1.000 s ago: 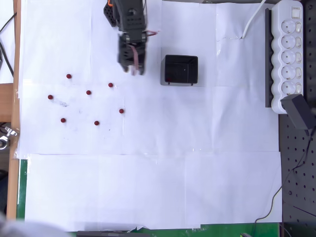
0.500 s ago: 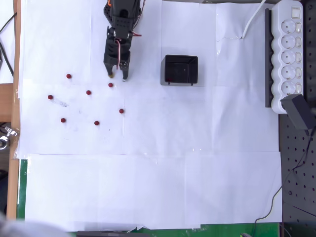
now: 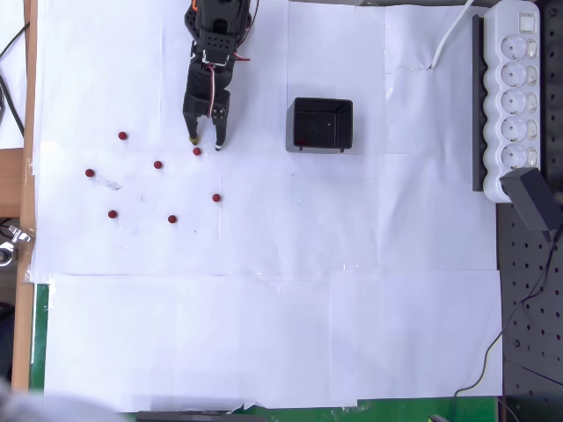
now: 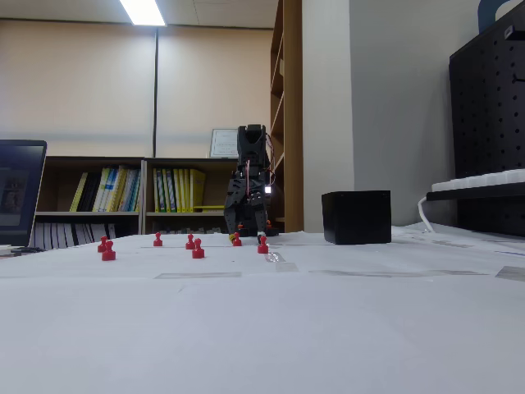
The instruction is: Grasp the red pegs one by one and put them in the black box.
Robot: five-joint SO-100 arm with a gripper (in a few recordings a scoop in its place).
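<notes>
Several small red pegs lie scattered on the white paper at the left of the overhead view. The nearest peg (image 3: 197, 151) sits just past the fingertips of my gripper (image 3: 205, 142), roughly between them. The gripper is open, pointing down at the paper, and holds nothing. Other pegs (image 3: 157, 164) (image 3: 215, 198) lie further out. The black box (image 3: 292, 123) stands to the right of the arm, with a red dot inside by its lower left corner. In the fixed view the gripper (image 4: 248, 235) hangs low among the pegs (image 4: 262, 245), and the black box (image 4: 356, 217) stands to its right.
A long white power strip (image 3: 515, 97) with a black adapter (image 3: 533, 199) lies along the right edge beside a black pegboard. The wooden table edge (image 3: 29, 88) runs down the left. A laptop (image 4: 20, 193) stands at the left of the fixed view.
The arm swung left, away from the black box, and reached out over the pegs. Its fingertips now flank the nearest peg.
</notes>
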